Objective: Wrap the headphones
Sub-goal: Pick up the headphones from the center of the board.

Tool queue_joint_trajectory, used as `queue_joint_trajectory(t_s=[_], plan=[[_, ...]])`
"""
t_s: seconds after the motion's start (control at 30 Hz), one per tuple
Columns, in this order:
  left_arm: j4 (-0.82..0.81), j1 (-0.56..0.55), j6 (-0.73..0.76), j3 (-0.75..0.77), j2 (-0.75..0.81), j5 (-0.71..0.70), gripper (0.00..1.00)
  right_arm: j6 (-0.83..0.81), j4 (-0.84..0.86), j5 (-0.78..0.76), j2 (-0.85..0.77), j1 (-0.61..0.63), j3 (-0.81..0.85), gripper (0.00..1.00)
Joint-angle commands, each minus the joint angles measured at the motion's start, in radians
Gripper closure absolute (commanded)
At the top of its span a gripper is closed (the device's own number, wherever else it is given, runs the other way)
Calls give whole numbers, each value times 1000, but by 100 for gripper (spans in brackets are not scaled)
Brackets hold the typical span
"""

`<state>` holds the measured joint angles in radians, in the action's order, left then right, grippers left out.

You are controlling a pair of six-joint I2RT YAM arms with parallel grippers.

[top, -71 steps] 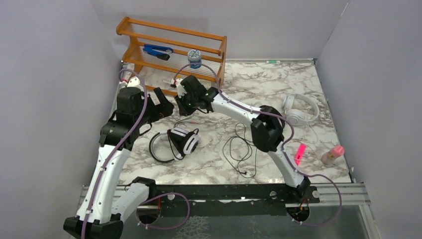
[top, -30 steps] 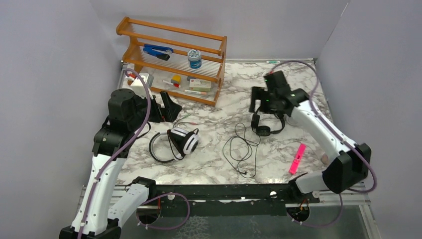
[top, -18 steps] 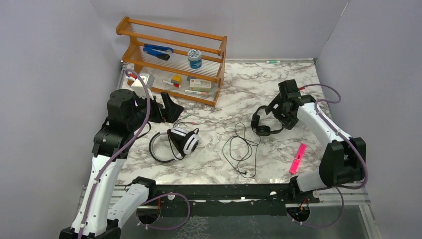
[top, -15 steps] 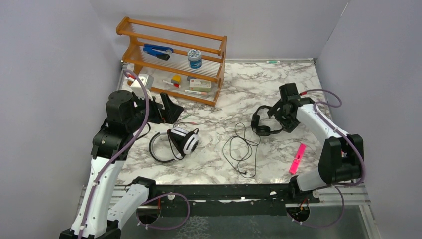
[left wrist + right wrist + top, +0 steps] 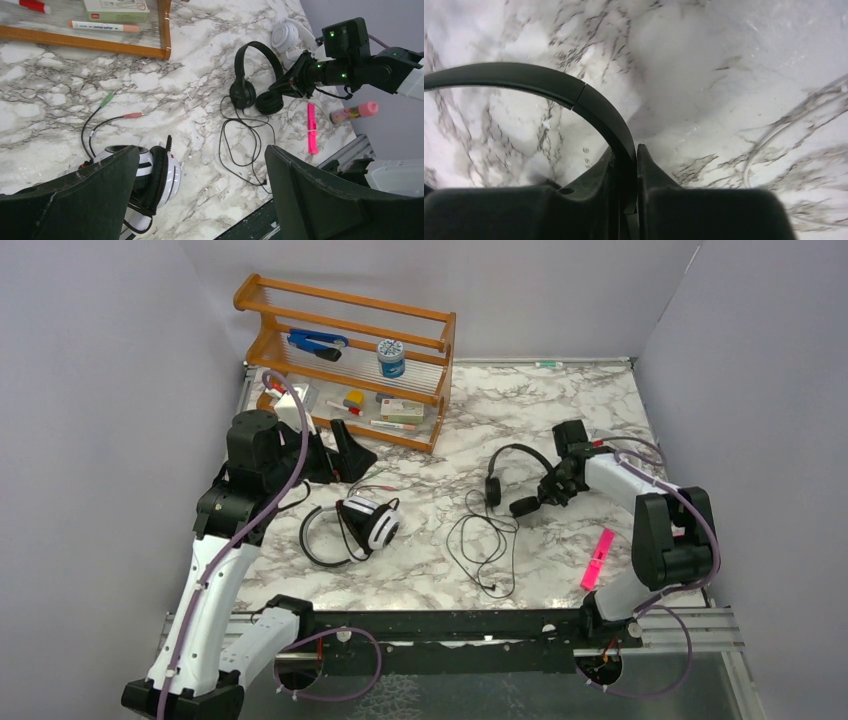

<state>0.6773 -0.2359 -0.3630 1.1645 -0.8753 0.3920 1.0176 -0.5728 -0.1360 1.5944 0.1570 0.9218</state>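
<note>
Surface and material findings, work area.
The table top (image 5: 560, 400) is smooth, marble-patterned, with a slight sheen. The rack (image 5: 446, 350) is orange-brown varnished wood. The black headphones (image 5: 549, 85) have a matt, smooth plastic band. The white headphones (image 5: 383, 525) have a glossy plastic shell and black cushioned pads. The left gripper (image 5: 202, 150) fingers (image 5: 320, 200) are matt black, scuffed along the edges.

marble table (image 5: 600, 400) under headphones (image 5: 372, 524), wooden rack (image 5: 345, 360)

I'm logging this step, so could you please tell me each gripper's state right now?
Left gripper: open, holding nothing.
Right gripper: shut on the headband of the black headphones.
</note>
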Motion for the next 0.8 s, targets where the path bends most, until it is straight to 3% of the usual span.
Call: queue_joint_trajectory(t_s=[0.0, 0.03, 0.13, 0.3, 0.4, 0.53, 0.6, 0.77], plan=[[-42, -3, -51, 4, -48, 78, 3, -156, 60, 15, -83, 28, 23, 93], [-45, -3, -66, 7, -64, 90, 4, -228, 64, -11, -106, 46, 39, 99], [-54, -12, -106, 11, -113, 109, 7, -464, 85, -45, -168, 121, 87, 100], [-95, -126, -164, 26, -156, 8, 7, -748, 113, 90, -220, 251, 150, 100], [-96, -261, -184, 42, -208, -84, 7, -814, 132, 76, -235, 371, 177, 100], [-114, -362, -225, 22, -238, -132, 5, -878, 195, 114, -258, 446, 185, 100], [-119, -401, -213, 7, -240, -208, 2, -955, 215, 158, -259, 484, 194, 100], [-37, -435, -164, 22, -299, -358, 6, -1083, 228, 181, -261, 578, 232, 100]])
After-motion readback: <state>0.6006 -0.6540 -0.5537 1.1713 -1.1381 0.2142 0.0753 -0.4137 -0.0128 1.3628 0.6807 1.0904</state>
